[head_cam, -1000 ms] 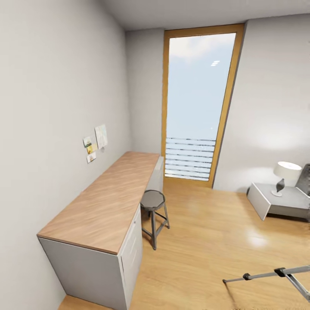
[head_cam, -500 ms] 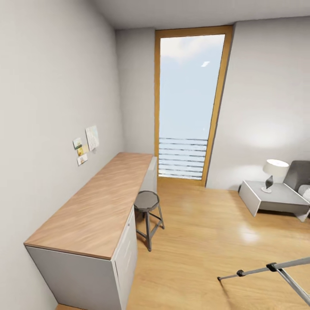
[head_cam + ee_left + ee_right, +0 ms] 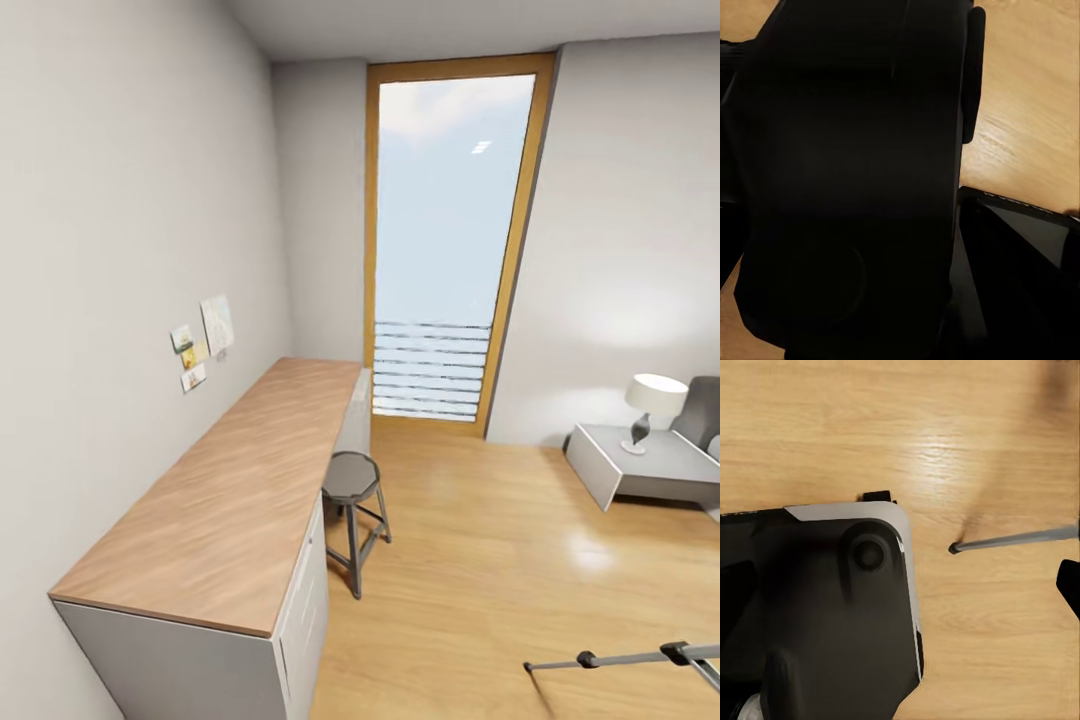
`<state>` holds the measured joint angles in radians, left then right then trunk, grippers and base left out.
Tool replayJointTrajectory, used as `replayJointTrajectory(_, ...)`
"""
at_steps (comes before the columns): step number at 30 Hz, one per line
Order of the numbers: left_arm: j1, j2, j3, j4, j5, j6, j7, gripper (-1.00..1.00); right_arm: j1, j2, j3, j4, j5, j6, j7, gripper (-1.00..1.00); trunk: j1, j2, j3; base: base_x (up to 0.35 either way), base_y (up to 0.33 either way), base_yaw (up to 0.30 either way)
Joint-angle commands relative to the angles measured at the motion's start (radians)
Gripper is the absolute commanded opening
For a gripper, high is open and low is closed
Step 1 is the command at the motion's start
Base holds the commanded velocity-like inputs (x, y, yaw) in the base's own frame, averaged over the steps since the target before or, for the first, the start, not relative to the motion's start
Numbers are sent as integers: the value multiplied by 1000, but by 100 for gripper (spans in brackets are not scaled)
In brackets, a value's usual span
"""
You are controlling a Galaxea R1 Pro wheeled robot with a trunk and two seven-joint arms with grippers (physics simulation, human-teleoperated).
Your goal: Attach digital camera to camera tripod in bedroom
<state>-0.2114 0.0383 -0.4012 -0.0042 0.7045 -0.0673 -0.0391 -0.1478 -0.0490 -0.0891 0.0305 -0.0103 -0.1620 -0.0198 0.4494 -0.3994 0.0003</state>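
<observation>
I see desk, stool, tall window — camera tripod leg low right. Left wrist close on digital camera; can't tell either pincer's grip.

A stool stands beside the long desk, lamp well apart.

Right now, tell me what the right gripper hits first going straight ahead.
Probably the floor, close by the robot's base; it seems to point downward. The tripod leg lies off to the side. Depth is unclear.
</observation>
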Motion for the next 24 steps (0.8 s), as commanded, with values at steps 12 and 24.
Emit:
replayJointTrajectory(12, 0, 0, -8, 1, 10, -3, -4, -100, -1, 0, -7, 3, -2, -7, 0, 100, 1, -1, 0, 65, 55, -10)
replayJointTrajectory(24, 0, 0, -8, 1, 12, -3, -4, -100, -1, 0, -7, 3, -2, -7, 0, 100, 1, -1, 0, 2, 2, -159)
